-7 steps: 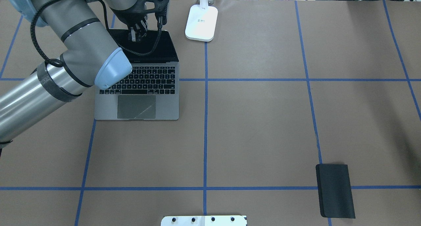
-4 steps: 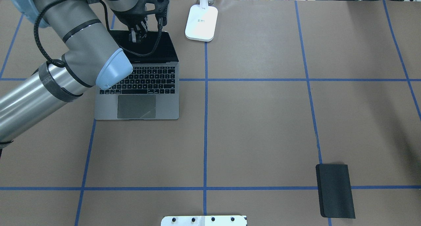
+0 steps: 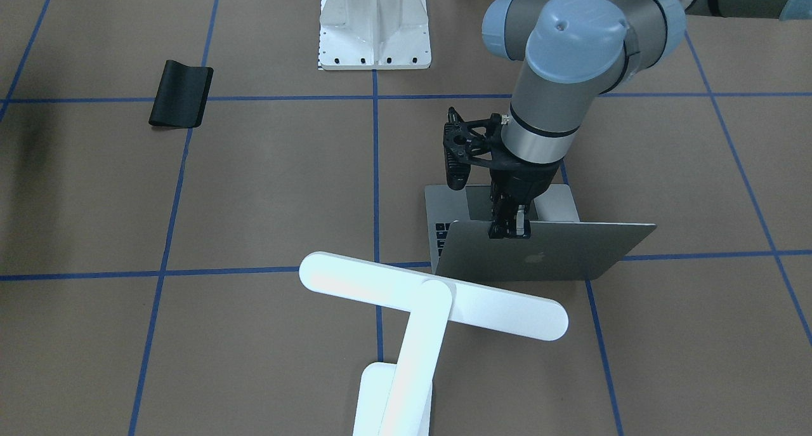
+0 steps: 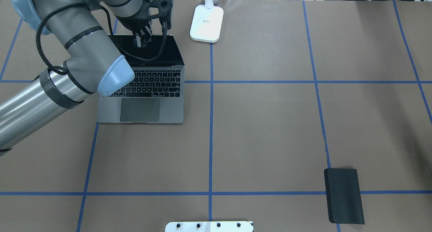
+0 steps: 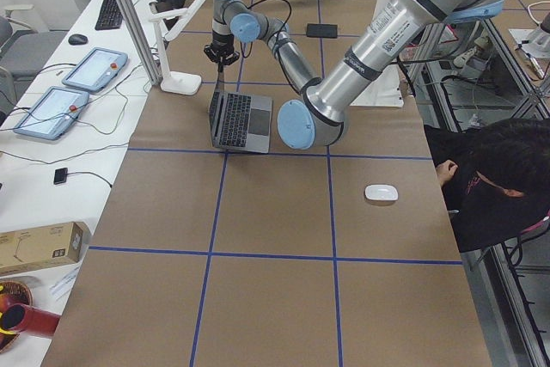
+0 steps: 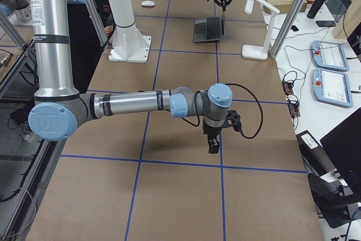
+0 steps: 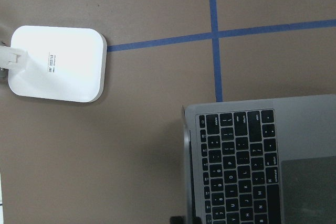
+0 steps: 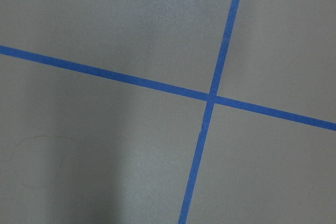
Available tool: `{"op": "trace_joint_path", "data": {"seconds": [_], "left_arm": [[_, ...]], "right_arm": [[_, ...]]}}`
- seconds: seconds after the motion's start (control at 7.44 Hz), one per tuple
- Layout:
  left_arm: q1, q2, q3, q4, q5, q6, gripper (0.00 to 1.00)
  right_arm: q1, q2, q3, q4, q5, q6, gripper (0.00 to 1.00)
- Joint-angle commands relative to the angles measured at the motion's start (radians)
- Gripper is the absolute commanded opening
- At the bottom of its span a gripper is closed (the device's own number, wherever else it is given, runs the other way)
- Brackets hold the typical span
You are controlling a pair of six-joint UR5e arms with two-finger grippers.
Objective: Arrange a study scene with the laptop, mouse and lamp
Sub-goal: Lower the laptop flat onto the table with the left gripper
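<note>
- Brown paper tabletop (image 4: 270, 124) with a blue tape grid. Benches and a seated person (image 5: 503, 182) are at its sides.
- Laptop (image 4: 148, 85) sits far-left in the overhead view, open, with the keyboard facing the robot. Lid (image 3: 545, 252) is raised; I can't judge the exact angle.
- Left claw (image 3: 507, 231) is on the lid's top edge, roughly mid-width. Its fingers are drawn in on that edge, so it reads as pinching the lid.
- Lamp (image 4: 206, 22) stands just beyond the laptop's far right corner, base apart from it. From the front camera the bar head crosses in front of the lid's back. It looks higher than the lid and not touching, but that's a judgement.
- Mouse (image 5: 381, 192) is off toward the robot's left end, near the robot-side edge. It is well apart from the laptop and outside the overhead view.
- Right claw (image 6: 214, 148) hangs over bare tabletop at the right end. Its wrist camera shows only a tape cross. It shows only in a side view, so I can't tell whether it is open or closed.
- Black pad (image 4: 344, 195) lies right, near side.
- Step in hand looks like opening the laptop and setting the screen angle. Probably near done.
- Next move as I see it:
  - Let go of the lid and lift straight up so the screen doesn't get dragged.
  - Mind the lamp head close by.
  - Then fetch the mouse and set it beside the laptop.
</note>
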Motion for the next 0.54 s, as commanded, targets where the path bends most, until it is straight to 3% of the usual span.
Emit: {"op": "trace_joint_path", "data": {"seconds": [0.0, 0.4], "left_arm": [[0.003, 0.000, -0.001, -0.003, 0.000, -0.015, 0.00], [0.008, 0.003, 0.002, -0.003, 0.000, -0.017, 0.00]], "right_arm": [[0.000, 0.000, 0.000, 0.000, 0.001, -0.001, 1.00], [0.000, 0.000, -0.001, 0.000, 0.001, 0.000, 1.00]]}}
